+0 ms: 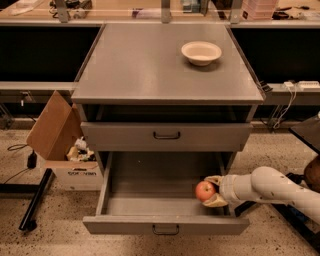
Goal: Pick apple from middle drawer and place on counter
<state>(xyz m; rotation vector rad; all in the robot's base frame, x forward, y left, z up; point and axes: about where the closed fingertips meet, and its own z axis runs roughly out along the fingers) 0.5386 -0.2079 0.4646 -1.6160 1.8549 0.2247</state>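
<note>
Lab workshop: workbench [115,13], cables [278,114], drawer cabinet [150,70]; end effector [214,191] grips apple [204,190] in drawer [150,192].

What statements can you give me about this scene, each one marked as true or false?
1. The apple is in the open middle drawer. True.
2. The bowl stands in that drawer. False: it stands on the counter.
3. The gripper is at the drawer's right side, its jaws above and below the apple. True.
4. The upper drawer front is pulled out. False: it is shut.
</note>
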